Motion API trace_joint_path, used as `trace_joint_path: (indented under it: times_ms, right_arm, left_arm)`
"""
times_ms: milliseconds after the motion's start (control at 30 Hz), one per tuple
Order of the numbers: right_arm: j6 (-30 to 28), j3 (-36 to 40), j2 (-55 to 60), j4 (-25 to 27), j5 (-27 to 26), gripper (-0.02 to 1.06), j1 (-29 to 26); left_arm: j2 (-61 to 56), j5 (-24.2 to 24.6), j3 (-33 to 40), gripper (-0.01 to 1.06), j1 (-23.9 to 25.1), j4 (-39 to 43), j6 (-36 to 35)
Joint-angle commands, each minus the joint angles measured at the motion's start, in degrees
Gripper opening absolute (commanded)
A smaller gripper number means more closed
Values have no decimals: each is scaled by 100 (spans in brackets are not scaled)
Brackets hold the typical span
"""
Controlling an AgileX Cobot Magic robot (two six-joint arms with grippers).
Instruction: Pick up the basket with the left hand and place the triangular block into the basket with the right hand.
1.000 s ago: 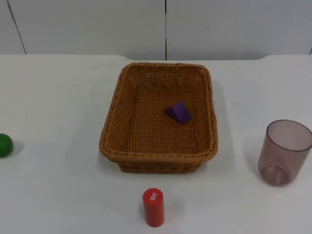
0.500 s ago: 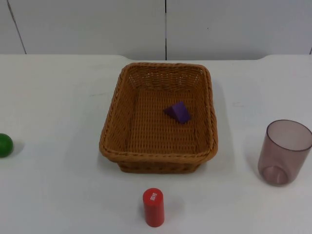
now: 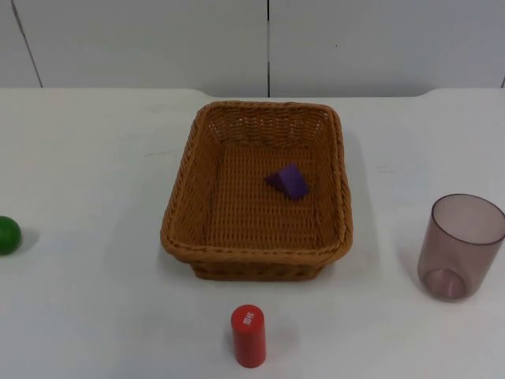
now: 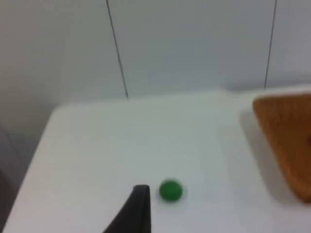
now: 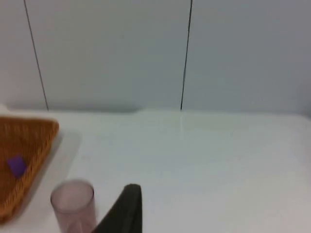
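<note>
White table top [image 3: 95,158] w/ wicker basket [image 3: 256,193] set flat mid-table; purple triangular block [image 3: 288,181] lay inside it, so placing looked done. Left gripper [image 4: 138,213] waited beyond green ball [image 4: 170,190], right gripper [image 5: 127,211] beside tinted cup [image 5: 73,205]; jaws: can't tell.

Brown woven basket [image 3: 256,193] holds a purple triangular block [image 3: 288,181] — around it a green ball [image 3: 9,234], red cylinder [image 3: 248,335] (white label), smoky-mauve translucent cup [image 3: 460,246].

The green ball [image 3: 8,234] is cut by the top view's left edge. The basket [image 4: 286,141] runs off the left wrist view's edge. The red cylinder's [image 3: 248,335] white label is too small to read.
</note>
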Motion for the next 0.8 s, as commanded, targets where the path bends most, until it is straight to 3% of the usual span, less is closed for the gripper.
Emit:
trace_joint_path:
  times_ms: [0,300,467,767]
  right_arm:
    - [2,216,5,-29,3,105,-7]
    - [2,1179,5,30,-94,105,-7]
    - [2,1631,5,432,-343,105,-7]
    - [-21,1819,5,470,-483,105,-7]
  left_arm:
    - [-6,38,249,105,-44,114,-50]
    - [-6,27,921,105,-44,198,-317]
    - [-6,-84,1173,105,-44,198,-317]
    - [-6,-116,1196,105,-44,198,-317]
